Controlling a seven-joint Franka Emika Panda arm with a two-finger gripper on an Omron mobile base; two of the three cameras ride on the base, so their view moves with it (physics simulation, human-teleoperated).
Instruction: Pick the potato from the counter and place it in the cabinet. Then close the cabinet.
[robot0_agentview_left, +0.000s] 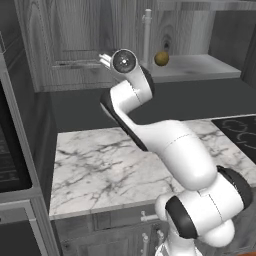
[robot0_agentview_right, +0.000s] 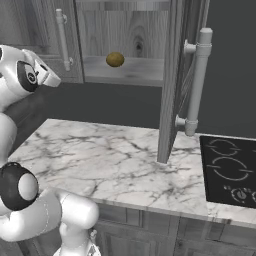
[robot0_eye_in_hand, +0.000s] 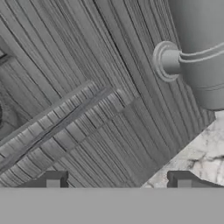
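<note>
In your left base view the potato (robot0_agentview_left: 161, 58) sits on the shelf inside the cabinet (robot0_agentview_left: 75, 40), right of the raised arm. Your right base view shows the potato (robot0_agentview_right: 115, 59) there, left of the open door (robot0_agentview_right: 172, 75). In your hand view the gripper (robot0_eye_in_hand: 118, 180) faces the closed left door's panel beside the handle (robot0_eye_in_hand: 197, 52), fingertips (robot0_eye_in_hand: 53, 179) apart and holding nothing.
</note>
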